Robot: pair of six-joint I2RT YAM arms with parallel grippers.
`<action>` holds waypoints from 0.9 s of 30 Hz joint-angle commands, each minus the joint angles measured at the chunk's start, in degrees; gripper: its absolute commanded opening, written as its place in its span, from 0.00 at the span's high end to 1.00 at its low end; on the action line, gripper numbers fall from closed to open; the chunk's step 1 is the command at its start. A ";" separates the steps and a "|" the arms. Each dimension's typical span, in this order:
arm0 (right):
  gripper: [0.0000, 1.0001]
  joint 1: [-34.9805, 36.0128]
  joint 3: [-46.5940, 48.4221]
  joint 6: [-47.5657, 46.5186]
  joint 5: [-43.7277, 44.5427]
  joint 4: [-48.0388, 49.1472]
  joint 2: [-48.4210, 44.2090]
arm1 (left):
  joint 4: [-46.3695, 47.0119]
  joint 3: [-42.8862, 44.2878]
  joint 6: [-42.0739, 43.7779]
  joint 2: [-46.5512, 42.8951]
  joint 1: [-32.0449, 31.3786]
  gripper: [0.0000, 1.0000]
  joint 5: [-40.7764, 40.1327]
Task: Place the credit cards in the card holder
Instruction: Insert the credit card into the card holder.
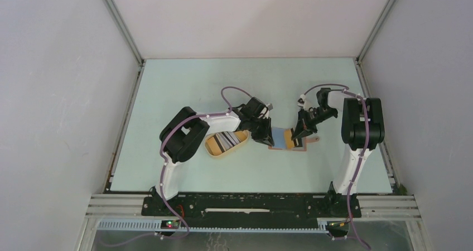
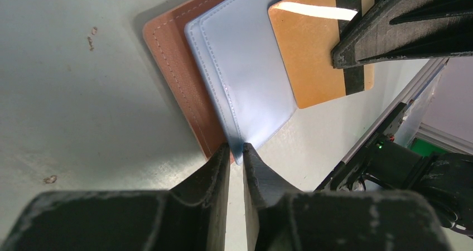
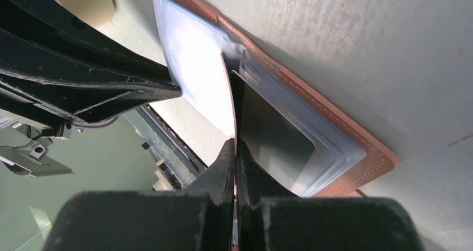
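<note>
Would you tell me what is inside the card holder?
The card holder shows light blue lining and clear sleeves, plus an orange card that the right fingers hold there. Anything deeper is covered.

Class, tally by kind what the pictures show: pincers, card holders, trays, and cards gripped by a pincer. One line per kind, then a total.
Pincers: 2, the left pincer and the right pincer
Card holder: 1
Yellow tray: 1
Orange card, gripped by the right pincer: 1
Total: 5
The stacked cards in the tray are too small to count.
</note>
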 commanded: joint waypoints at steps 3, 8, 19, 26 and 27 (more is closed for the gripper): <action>1.00 0.24 -1.30 -0.15 4.79 -0.58 -3.85 | -1.47 1.57 0.50 1.94 -0.08 0.81 -0.97; 1.00 -0.05 -2.65 0.78 6.30 -0.33 -5.34 | -1.43 1.58 0.46 1.89 -0.05 0.81 -0.93; 1.00 -0.10 -1.67 2.01 4.69 -0.35 -2.45 | -1.39 1.61 0.55 1.92 0.08 0.81 -0.66; 1.00 0.16 1.21 2.83 2.02 -1.11 0.70 | -1.30 1.45 0.55 1.81 0.06 0.81 -0.42; 1.00 0.19 1.53 2.84 1.75 -1.19 1.07 | -1.30 1.38 0.55 1.77 0.06 0.81 -0.40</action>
